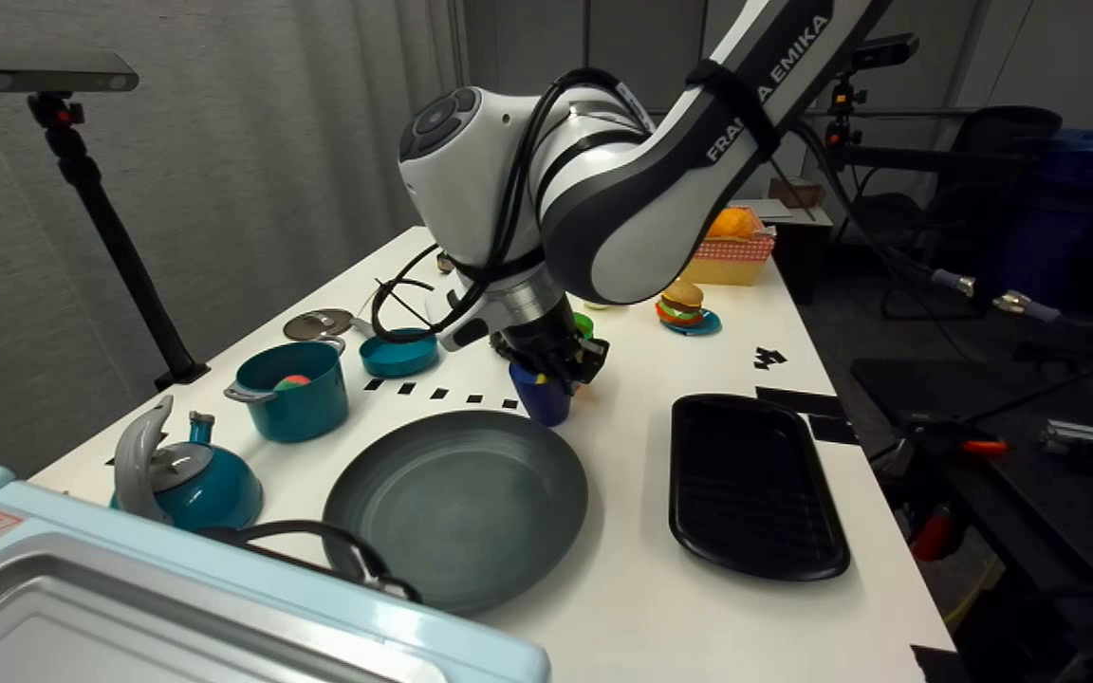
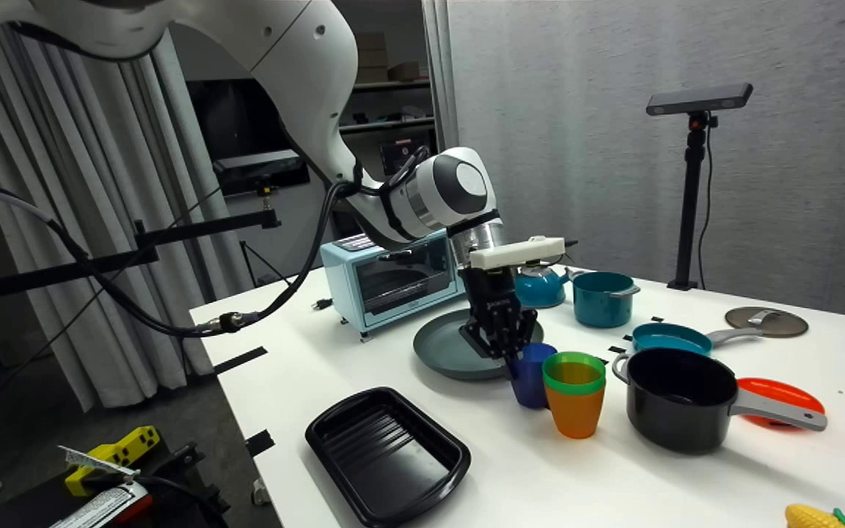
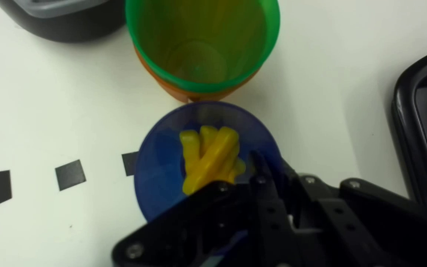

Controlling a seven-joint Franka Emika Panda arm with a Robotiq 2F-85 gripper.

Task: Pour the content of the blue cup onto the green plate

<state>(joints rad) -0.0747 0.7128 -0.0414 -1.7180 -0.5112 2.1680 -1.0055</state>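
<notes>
Pinching the round plastic blue cup (image 2: 532,379) of stubby yellow pieces (image 3: 211,157), the gripper (image 3: 274,165) is nearly closed.

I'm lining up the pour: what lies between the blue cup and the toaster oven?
The green plate lies between the blue cup and the toaster oven; both exterior views show it there.

Franka Emika Panda arm (image 1: 622,218), white with black trim: bent, wrist (image 1: 529,299) angled downward. Robotiq gripper (image 3: 272,167), black: low over the bench (image 1: 627,588), well inside its edges; jaws close together.
</notes>
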